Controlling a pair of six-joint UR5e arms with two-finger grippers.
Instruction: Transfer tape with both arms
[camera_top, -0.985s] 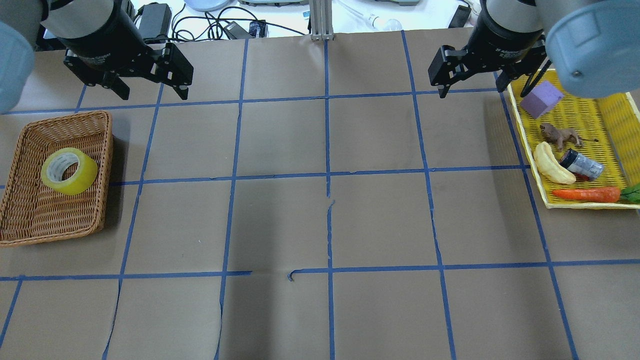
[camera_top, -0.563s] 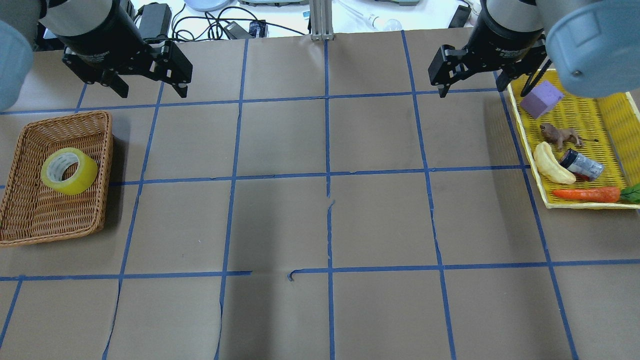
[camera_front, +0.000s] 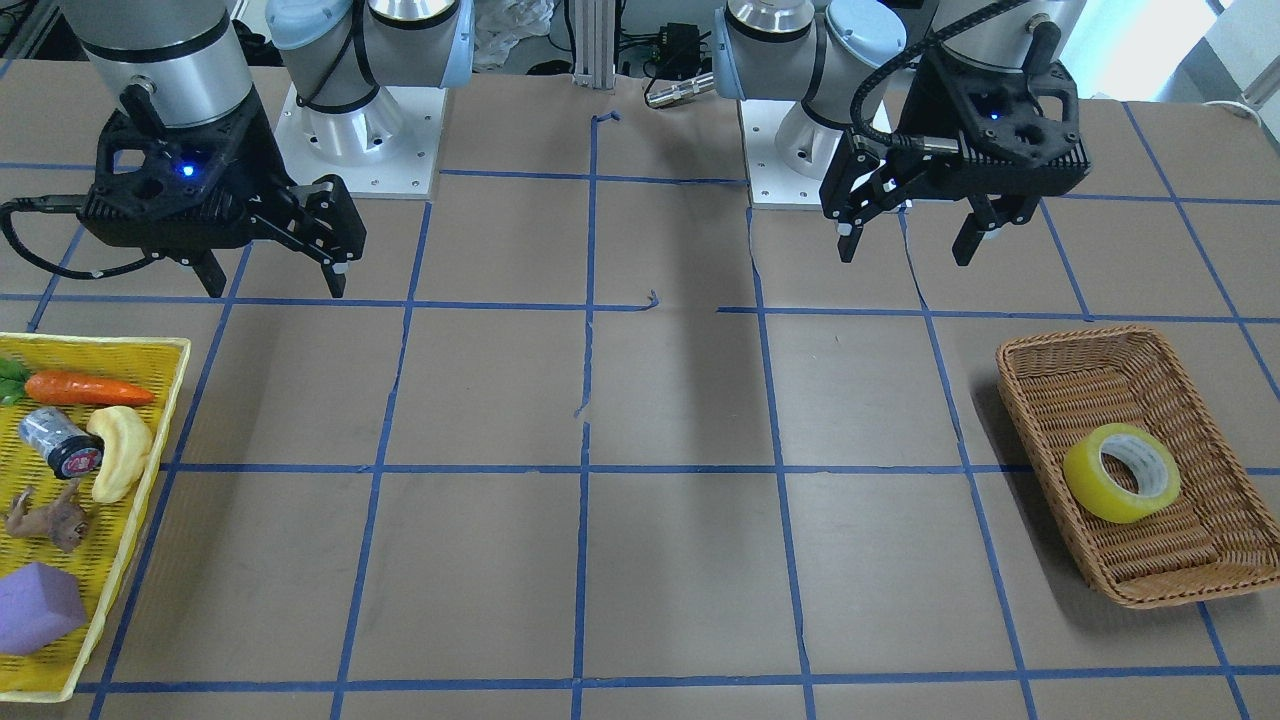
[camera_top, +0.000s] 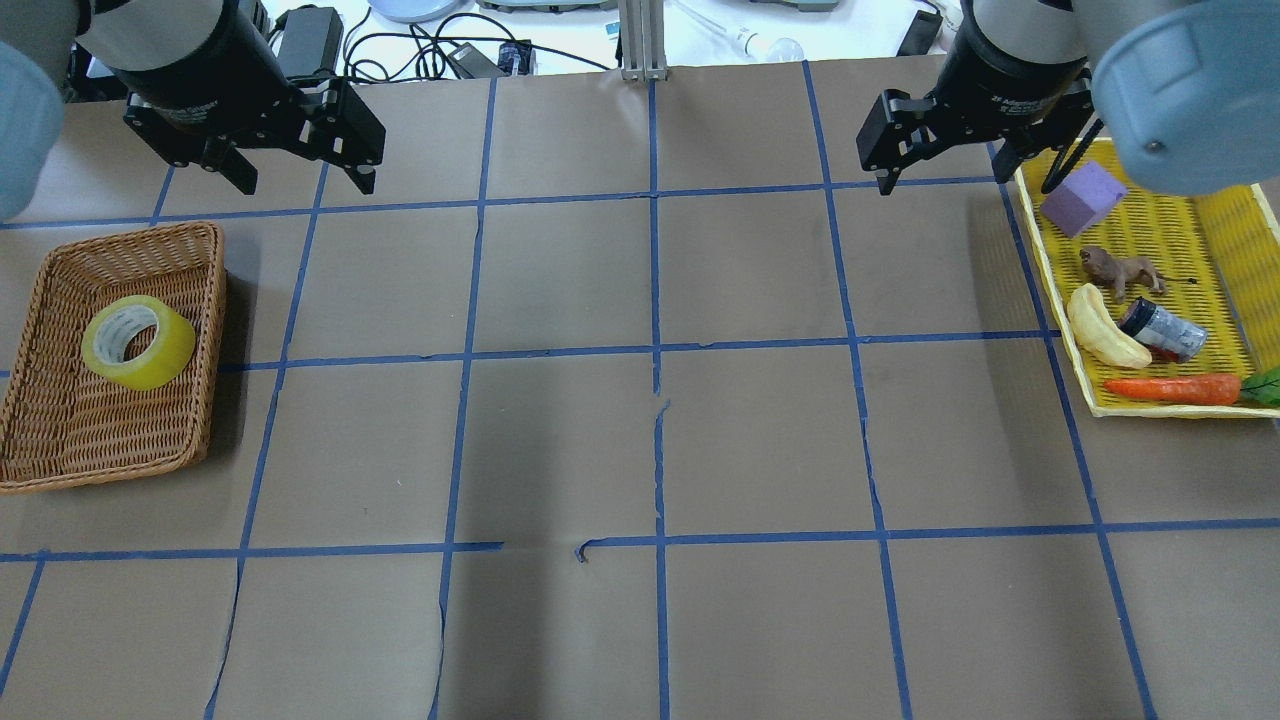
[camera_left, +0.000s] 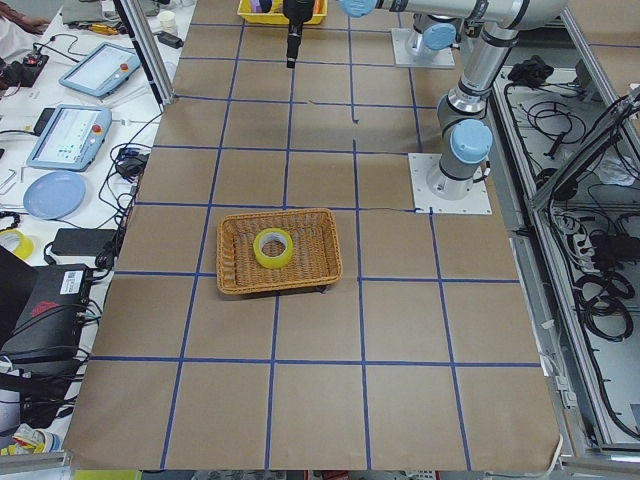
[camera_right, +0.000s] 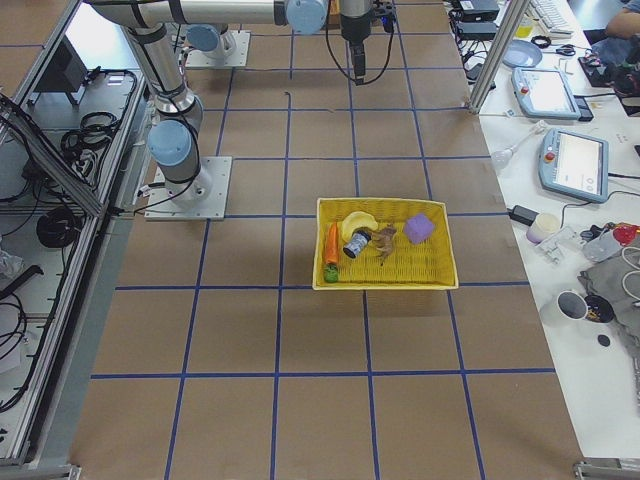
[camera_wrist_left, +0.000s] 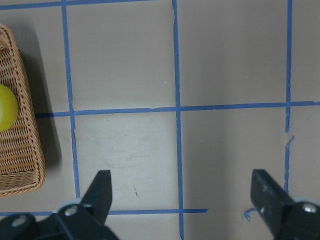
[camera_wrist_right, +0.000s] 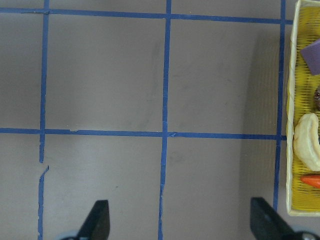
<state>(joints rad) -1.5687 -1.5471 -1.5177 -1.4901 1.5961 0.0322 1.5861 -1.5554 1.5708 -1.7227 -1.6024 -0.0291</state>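
Observation:
The yellow tape roll (camera_top: 138, 342) lies tilted in a wicker basket (camera_top: 120, 232) at the table's left side. It also shows in the front view (camera_front: 1122, 472), in the left side view (camera_left: 273, 248), and as a sliver at the edge of the left wrist view (camera_wrist_left: 5, 107). My left gripper (camera_top: 305, 183) is open and empty. It hangs above the table, beyond the basket and to its right, as the front view (camera_front: 905, 255) and the left wrist view (camera_wrist_left: 181, 180) also show. My right gripper (camera_top: 965, 180) is open and empty near the yellow tray's far corner (camera_front: 275, 290) (camera_wrist_right: 179, 205).
A yellow tray (camera_top: 1060, 300) at the right holds a purple block (camera_top: 1085, 198), a toy lion (camera_top: 1120, 270), a banana (camera_top: 1105, 328), a small jar (camera_top: 1162, 330) and a carrot (camera_top: 1175, 388). Blue tape lines grid the brown table. Cables and devices lie beyond the far edge.
My left gripper has not moved. The right gripper, tape and basket have not moved.

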